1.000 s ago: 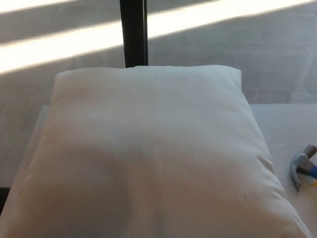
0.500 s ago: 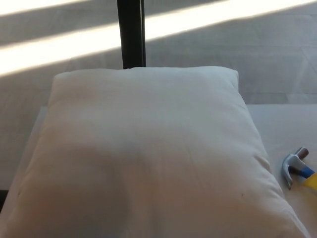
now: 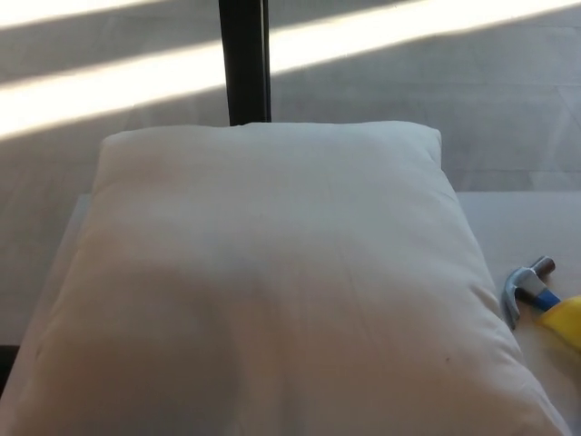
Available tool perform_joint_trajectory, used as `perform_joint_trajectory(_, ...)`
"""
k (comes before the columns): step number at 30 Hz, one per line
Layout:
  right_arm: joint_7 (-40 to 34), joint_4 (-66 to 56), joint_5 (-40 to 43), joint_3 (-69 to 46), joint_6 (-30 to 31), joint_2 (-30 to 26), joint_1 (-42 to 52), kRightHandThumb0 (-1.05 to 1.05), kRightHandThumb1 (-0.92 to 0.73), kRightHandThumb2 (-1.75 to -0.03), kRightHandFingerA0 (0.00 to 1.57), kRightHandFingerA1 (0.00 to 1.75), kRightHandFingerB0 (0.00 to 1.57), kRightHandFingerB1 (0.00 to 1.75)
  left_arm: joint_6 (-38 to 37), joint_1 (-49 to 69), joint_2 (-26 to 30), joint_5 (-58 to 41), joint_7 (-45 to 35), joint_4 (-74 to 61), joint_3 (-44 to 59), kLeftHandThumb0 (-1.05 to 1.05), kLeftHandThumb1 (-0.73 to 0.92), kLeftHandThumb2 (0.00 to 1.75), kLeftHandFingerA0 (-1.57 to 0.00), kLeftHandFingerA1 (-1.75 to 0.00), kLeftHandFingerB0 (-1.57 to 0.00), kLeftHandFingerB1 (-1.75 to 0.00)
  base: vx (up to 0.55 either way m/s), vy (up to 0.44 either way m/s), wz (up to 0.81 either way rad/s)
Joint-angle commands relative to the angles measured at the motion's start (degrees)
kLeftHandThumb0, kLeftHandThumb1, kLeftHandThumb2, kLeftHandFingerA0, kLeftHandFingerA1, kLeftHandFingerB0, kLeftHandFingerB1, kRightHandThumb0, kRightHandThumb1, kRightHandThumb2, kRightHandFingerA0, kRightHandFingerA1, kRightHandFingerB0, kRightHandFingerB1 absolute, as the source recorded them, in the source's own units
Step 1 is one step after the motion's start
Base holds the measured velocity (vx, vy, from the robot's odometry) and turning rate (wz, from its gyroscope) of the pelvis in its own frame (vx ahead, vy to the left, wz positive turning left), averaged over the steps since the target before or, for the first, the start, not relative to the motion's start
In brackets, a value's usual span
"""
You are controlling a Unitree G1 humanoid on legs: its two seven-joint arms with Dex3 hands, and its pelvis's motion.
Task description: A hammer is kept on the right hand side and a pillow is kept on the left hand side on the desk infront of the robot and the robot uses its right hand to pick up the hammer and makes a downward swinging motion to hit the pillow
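neither of our 2 hands showing up in the head view so we're not seeing their state, hammer (image 3: 529, 291) lying at the right edge, steel head just beside the pillow's right side, yellow handle running off frame, big white pillow (image 3: 272, 291) covering most of the desk (image 3: 526, 227), black post (image 3: 243, 59) standing behind it

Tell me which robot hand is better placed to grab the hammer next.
Right, most likely. Neither robot hand is in view, but the hammer lies at the picture's right edge, on the robot's right, beside the pillow. The pillow fills the desk between it and the left side.
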Motion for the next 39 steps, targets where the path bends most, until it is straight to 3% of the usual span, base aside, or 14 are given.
perform_joint_trajectory(1, 11.6, -3.5, 7.3, -4.0, 3.8, -3.6, 3.6, -1.05, -0.8, -0.68, 0.0, 0.0, 0.0, 0.0, 0.1, 0.2, 0.7, -0.2, -0.3, 0.1, 0.1, -0.6, 0.75, 0.62, -0.58, -0.6, -0.61, -0.5, 0.0, 0.0, 0.0)
perform_joint_trajectory(6, 14.5, -6.3, 14.6, -13.6, 4.8, -5.0, 7.9, -1.05, -0.89, -0.68, 0.0, 0.0, 0.0, 0.0, 0.2, 0.4, 0.7, -0.8, -0.4, -0.6, 0.4, -0.59, 0.75, 0.62, -0.59, -0.62, -0.62, -0.51, 0.0, 0.0, 0.0)
perform_joint_trajectory(18, 12.8, -10.1, 25.0, -38.0, 4.4, -4.5, 15.5, -0.98, -0.87, -0.66, 0.0, 0.0, 0.0, 0.0, 0.6, -0.2, 1.2, 0.0, 0.0, 0.1, -0.3, -0.61, 0.75, 0.62, -0.57, -0.62, -0.62, -0.51, 0.0, 0.0, 0.0)
perform_joint_trajectory(19, 12.1, -10.2, 25.4, -40.8, 3.9, -4.9, 16.9, -0.98, -0.65, -0.97, 0.0, 0.0, 0.0, 0.02, 0.3, 0.1, 1.2, 0.1, 0.0, 0.0, -0.4, -0.62, 0.75, 0.62, -0.59, -0.62, -0.63, -0.5, 0.0, 0.0, 0.0)
perform_joint_trajectory(21, 10.9, -9.6, 26.0, -44.1, 3.6, -4.7, 18.1, -1.03, -0.68, -1.09, 0.0, 0.13, 0.0, 0.03, 0.4, -0.1, 1.3, 0.1, 0.2, 0.1, -0.3, -0.61, 0.74, 0.62, -0.57, -0.61, -0.64, -0.5, 0.0, 0.0, 0.0)
perform_joint_trajectory(23, 9.7, -8.6, 26.7, -47.5, 3.3, -4.4, 19.3, -1.03, -0.68, -1.09, 0.0, 0.13, 0.0, 0.03, 0.7, -0.4, 1.2, -0.1, 0.5, 0.3, -0.2, -0.61, 0.74, 0.62, -0.57, -0.61, -0.64, -0.5, 0.0, 0.0, 0.0)
perform_joint_trajectory(27, 5.0, -4.4, 28.6, -53.8, 2.5, -1.9, 19.7, -0.92, -0.69, -1.03, 0.0, 0.15, 0.05, 0.09, 0.2, 0.1, 1.4, 0.1, 0.3, 0.3, -0.2, -0.62, 0.74, 0.62, -0.59, -0.62, -0.63, -0.49, 0.0, 0.0, 0.0)
perform_joint_trajectory(28, 1.4, -2.7, 28.5, -55.4, 2.3, -0.3, 19.4, -0.77, -0.78, -0.8, 0.0, 0.0, 0.0, 0.2, 0.6, -0.1, 1.5, 0.0, 0.1, 0.2, -0.2, -0.62, 0.75, 0.62, -0.61, -0.62, -0.63, -0.5, 0.0, 0.0, 0.0)
perform_joint_trajectory(31, -2.6, 0.2, 31.6, -60.1, 4.3, 2.2, 16.8, -0.92, -0.69, -0.96, 0.0, 0.03, 0.04, 0.12, 0.4, -0.2, 1.5, -0.3, -0.4, 0.0, 0.0, -0.61, 0.75, 0.62, -0.6, -0.63, -0.63, -0.51, 0.0, 0.0, 0.0)
perform_joint_trajectory(32, -4.2, 1.4, 33.2, -62.0, 4.4, 3.2, 15.6, -0.59, -0.73, -0.69, 0.03, 0.17, 0.12, 0.25, 0.4, -0.2, 1.5, -0.1, -0.3, 0.0, -0.2, -0.61, 0.76, 0.63, -0.58, -0.6, -0.61, -0.5, 0.0, 0.0, 0.0)
perform_joint_trajectory(33, -6.5, 3.2, 35.6, -64.9, 4.6, 4.5, 13.8, -0.59, -0.73, -0.69, 0.03, 0.17, 0.12, 0.25, 0.4, -0.3, 1.6, 0.2, -0.1, 0.1, -0.4, -0.61, 0.76, 0.63, -0.58, -0.6, -0.61, -0.5, 0.0, 0.0, 0.0)
perform_joint_trajectory(34, -9.6, 3.8, 36.4, -66.5, 8.6, 4.6, 12.1, -0.6, -0.73, -0.62, 0.02, 0.31, 0.15, 0.27, 0.1, -0.2, 1.4, -0.1, 0.0, 0.1, -0.2, -0.6, 0.75, 0.62, -0.59, -0.62, -0.61, -0.51, 0.0, 0.0, 0.0)
perform_joint_trajectory(36, -8.8, 10.2, 38.1, -68.1, 9.6, 3.9, 10.0, -0.46, -0.86, -0.65, 0.0, 0.08, 0.0, 0.23, 0.6, -0.3, 1.4, -0.1, 0.4, -0.1, -0.2, -0.62, 0.74, 0.62, -0.56, -0.62, -0.62, -0.5, 0.0, 0.0, 0.0)
perform_joint_trajectory(39, -15.2, 14.5, 39.6, -70.8, 14.6, 3.6, 5.3, -0.48, -0.77, -0.64, 0.0, 0.21, 0.09, 0.29, 0.0, 0.3, 1.2, -0.1, 0.3, 0.0, -0.2, -0.61, 0.75, 0.62, -0.56, -0.61, -0.62, -0.51, 0.0, 0.0, 0.0)
